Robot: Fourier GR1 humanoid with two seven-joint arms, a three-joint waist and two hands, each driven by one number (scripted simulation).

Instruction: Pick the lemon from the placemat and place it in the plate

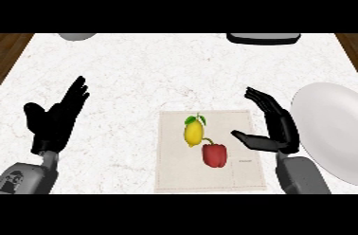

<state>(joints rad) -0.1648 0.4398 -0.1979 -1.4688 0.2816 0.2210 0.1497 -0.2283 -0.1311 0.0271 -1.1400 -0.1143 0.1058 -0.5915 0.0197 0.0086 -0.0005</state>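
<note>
the lemon [193, 133] lies on the placemat [178, 175], in the mat's upper left part, just below the centre of the frame, with green leaves at its top end. a red pepper [215, 156] sits just below and to the right of it on the same mat, its stem reaching up to the lemon's lower end. a small dark mark [245, 160] near the mat's right edge is too small to read.

the right hand [278, 130] hovers over the mat's right edge, fingers straight and thumb spread toward the pepper, grasping nothing. it stands between the mat and the white plate [328, 134], which is cut off by the frame's right edge.

the left hand [56, 118] rests at the left of the frame, fingers straight and released, well apart from the mat.

the pale marble counter [154, 73] lies bare above the mat. at the top edge a grey round object [77, 36] shows upper left and a dark object [264, 38] upper right, both cut off.
</note>
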